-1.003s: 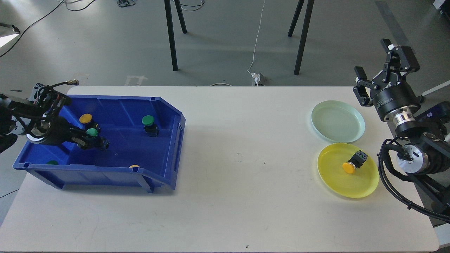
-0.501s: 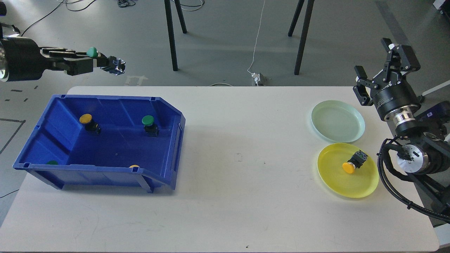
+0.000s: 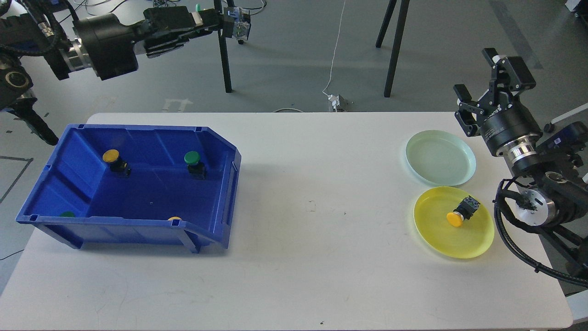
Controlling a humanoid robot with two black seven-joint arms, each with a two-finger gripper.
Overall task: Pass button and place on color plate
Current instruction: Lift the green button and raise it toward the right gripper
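My left gripper (image 3: 216, 20) is raised high above the table's far left side, shut on a green button (image 3: 232, 23) whose green cap peeks above the fingers. My right gripper (image 3: 480, 76) is open and empty, held up beyond the pale green plate (image 3: 440, 157). The yellow plate (image 3: 454, 221) holds a yellow button (image 3: 461, 213). In the blue bin (image 3: 133, 220) lie a yellow button (image 3: 112, 158) and a green button (image 3: 193, 161); a green cap (image 3: 67, 214) and a yellow cap (image 3: 174, 219) peek over the front wall.
The white table (image 3: 312, 220) spans the view. Black stand legs (image 3: 223, 55) rise from the floor behind it, near my left gripper. A white cable and plug (image 3: 337, 101) lie on the floor beyond the far edge.
My left gripper lifted the green button out of the bin, then rose and moved right. My right gripper shifted slightly left.
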